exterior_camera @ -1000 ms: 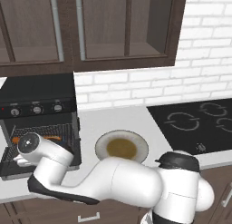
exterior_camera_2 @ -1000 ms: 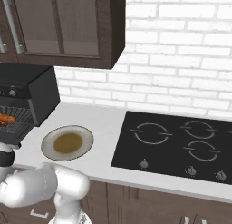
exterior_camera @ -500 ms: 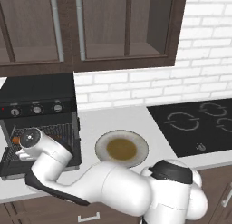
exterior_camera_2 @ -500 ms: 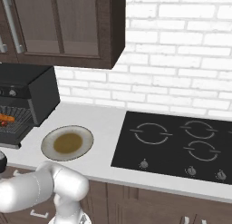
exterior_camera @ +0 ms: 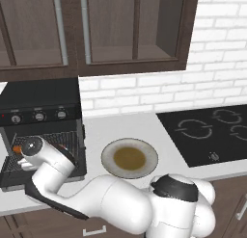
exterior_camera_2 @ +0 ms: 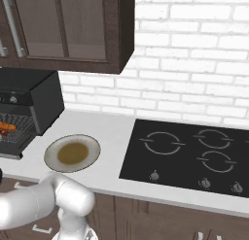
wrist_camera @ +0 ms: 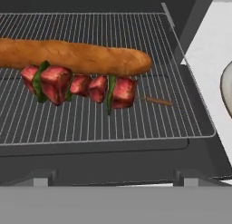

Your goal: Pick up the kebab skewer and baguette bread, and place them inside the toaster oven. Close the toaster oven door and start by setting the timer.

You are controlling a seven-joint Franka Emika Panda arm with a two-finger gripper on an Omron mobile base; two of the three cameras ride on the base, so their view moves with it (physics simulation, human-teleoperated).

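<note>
We are looking along the hand into the toaster oven (wrist_camera: 190,46), where both foods are already lying on the wire rack (wrist_camera: 136,119): the baguette bread (wrist_camera: 77,57) is stretching across the rack towards the back, and the kebab skewer (wrist_camera: 81,87) is lying just in front of it, touching or nearly touching it along its length (we cannot tell which). Nothing is sitting between the fingers, and we are taking the pincer as fully released and holding nothing, though its tips are not showing clearly in the hand view.

From the left base view, the arm's hand (exterior_camera: 33,148) is hovering at the oven's open mouth, below the row of knobs (exterior_camera: 38,116), and the empty plate (exterior_camera: 129,158) is sitting on the counter (exterior_camera: 120,128) just beside the oven. The toaster oven door (wrist_camera: 113,173) is hanging down and open at the front.

We are judging the loading step as done, so the closing step is coming up. The next move is calling for drawing the hand clear of the rack, getting under the dropped door's front edge and swinging it up shut, then reaching for the timer knob.
</note>
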